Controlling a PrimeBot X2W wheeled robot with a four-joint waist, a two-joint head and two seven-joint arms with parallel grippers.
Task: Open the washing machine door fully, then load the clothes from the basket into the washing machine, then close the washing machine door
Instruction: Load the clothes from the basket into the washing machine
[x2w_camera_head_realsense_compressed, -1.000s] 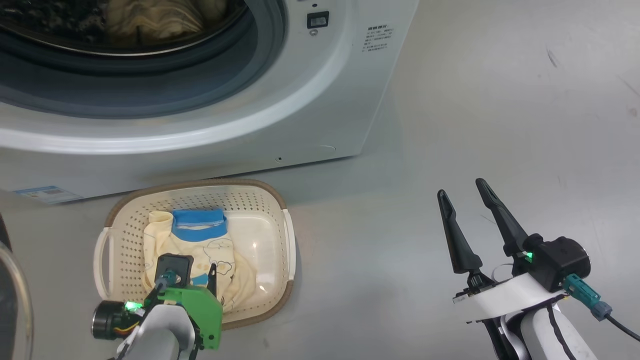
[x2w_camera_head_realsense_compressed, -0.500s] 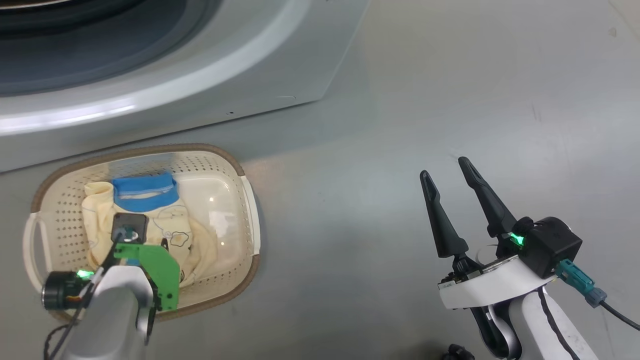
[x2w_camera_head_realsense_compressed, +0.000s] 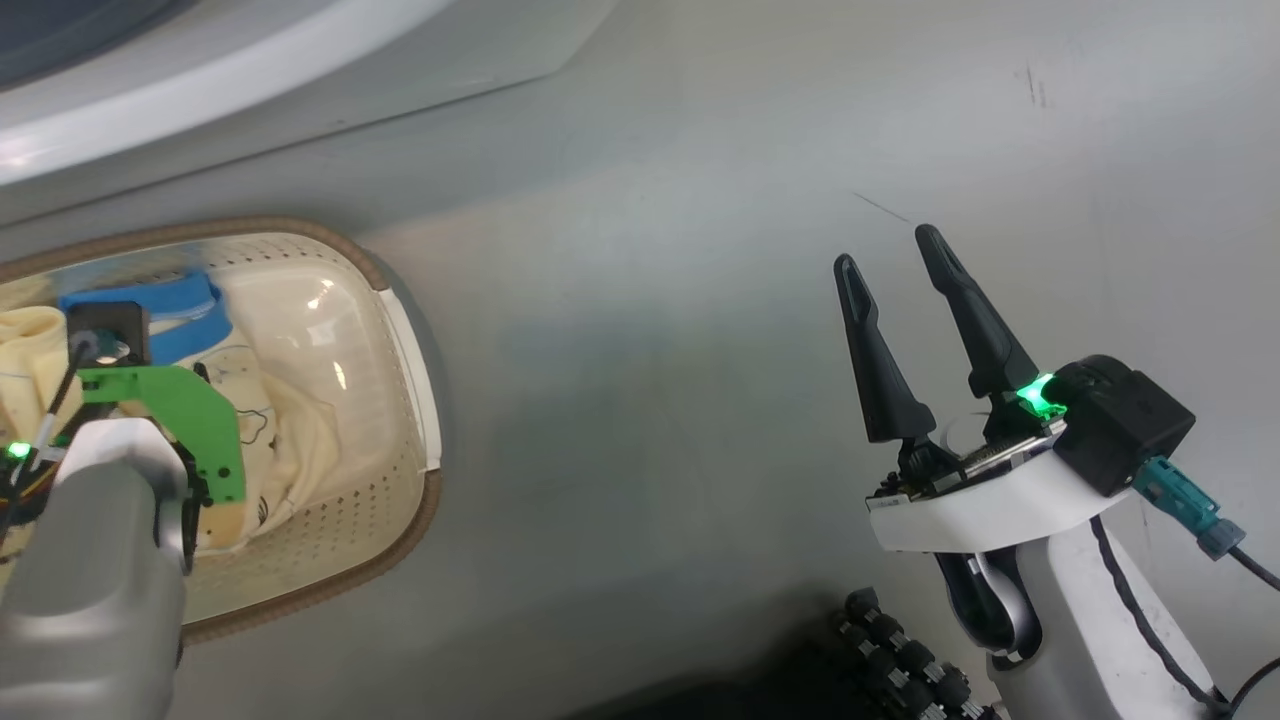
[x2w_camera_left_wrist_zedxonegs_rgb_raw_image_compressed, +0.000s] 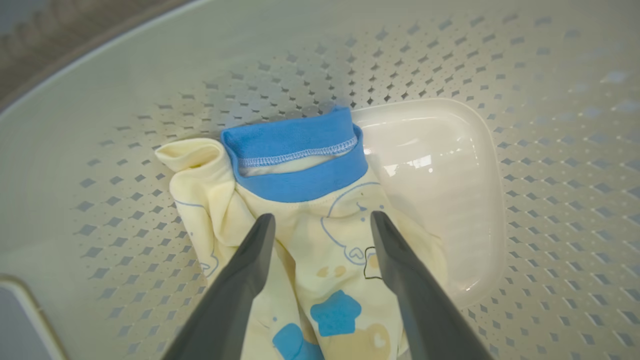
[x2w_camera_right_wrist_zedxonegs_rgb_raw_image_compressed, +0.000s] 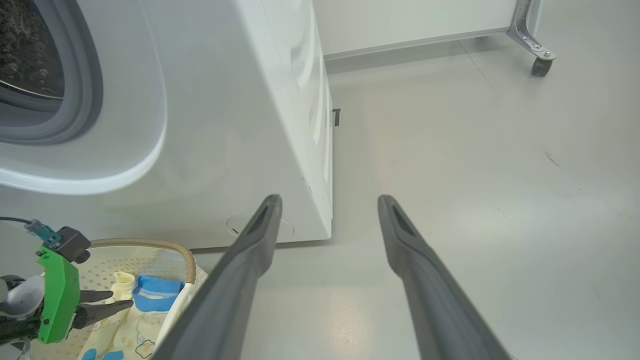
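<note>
The basket (x2w_camera_left_wrist_zedxonegs_rgb_raw_image_compressed: 525, 150) reads to me as smooth cream plastic, perforated on the walls, glossy on its bottom, with a brown woven-look rim (x2w_camera_right_wrist_zedxonegs_rgb_raw_image_compressed: 190, 265); the clothes (x2w_camera_left_wrist_zedxonegs_rgb_raw_image_compressed: 320, 250) in it are soft matt cloth with a stitched blue band. The washing machine (x2w_camera_right_wrist_zedxonegs_rgb_raw_image_compressed: 225, 125) looks glossy white, with a dull grey rubber ring (x2w_camera_right_wrist_zedxonegs_rgb_raw_image_compressed: 87, 85) around a dimpled steel drum (x2w_camera_right_wrist_zedxonegs_rgb_raw_image_compressed: 25, 50). I see the floor (x2w_camera_head_realsense_compressed: 650, 300) as smooth grey with a soft sheen and scuffs, the left pincer (x2w_camera_left_wrist_zedxonegs_rgb_raw_image_compressed: 322, 216) as matt dark plastic.

Right tool (x2w_camera_head_realsense_compressed: 887, 247): two long, tapering dark fingers (x2w_camera_head_realsense_compressed: 880, 370) on a white cuff (x2w_camera_head_realsense_compressed: 980, 505); black camera block (x2w_camera_head_realsense_compressed: 1125, 420) at its four o'clock, with a green light (x2w_camera_head_realsense_compressed: 1038, 395) and teal plug (x2w_camera_head_realsense_compressed: 1180, 500); left tool (x2w_camera_left_wrist_zedxonegs_rgb_raw_image_compressed: 321, 216) carries a bright green bracket (x2w_camera_head_realsense_compressed: 190, 420) on a grey forearm (x2w_camera_head_realsense_compressed: 90, 580).
</note>
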